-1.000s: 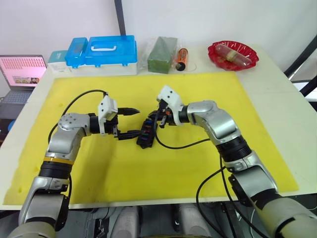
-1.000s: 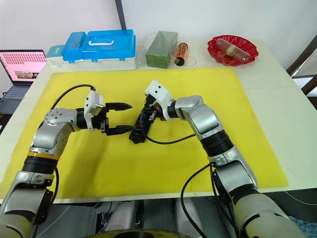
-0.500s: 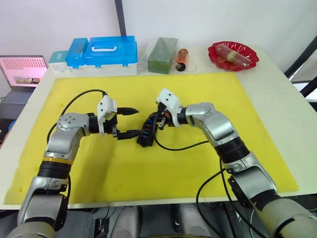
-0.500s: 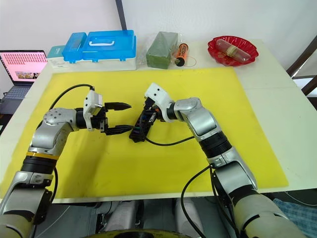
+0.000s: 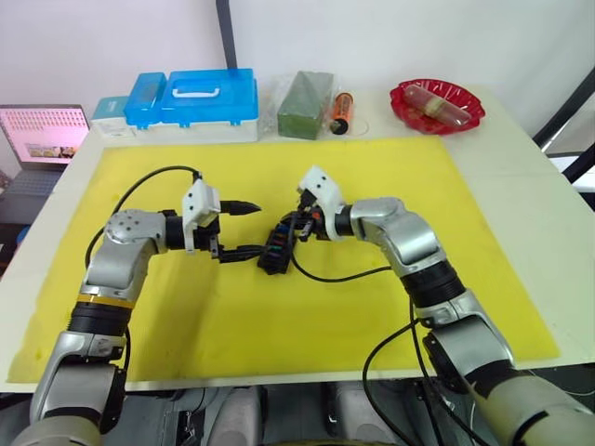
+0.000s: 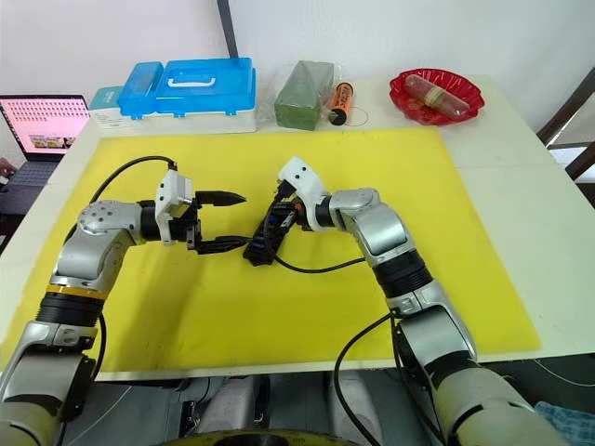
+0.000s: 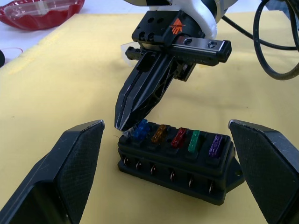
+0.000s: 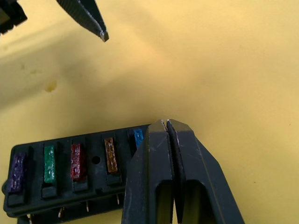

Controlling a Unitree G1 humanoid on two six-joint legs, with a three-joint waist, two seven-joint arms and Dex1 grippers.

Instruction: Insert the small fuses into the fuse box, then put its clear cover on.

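Observation:
The black fuse box [image 5: 273,253] lies mid-mat on the yellow mat [image 5: 372,307]. Blue, orange, red, green and purple small fuses [image 7: 180,138] sit in its slots. My right gripper [image 7: 122,126] is shut, its tips touching the box's end slot beside the blue fuse [image 8: 138,136]. A pale speck shows at the tips; whether it is held I cannot tell. My left gripper [image 5: 246,229] is open on the box's left, its lower finger close to the box and its fingers [image 7: 70,172] either side of it in the wrist view. A transparent edge [image 7: 125,48], perhaps the clear cover, lies behind the right gripper.
Along the table's far edge stand a blue-lidded storage case [image 5: 195,98], a green block [image 5: 305,102], an orange tube [image 5: 340,110] and a red dish [image 5: 437,102]. A laptop [image 5: 42,135] sits off the left side. A black cable [image 5: 335,275] loops beside the box.
The right gripper has edged slightly down onto the box's end slot. The left gripper stays open in the same place.

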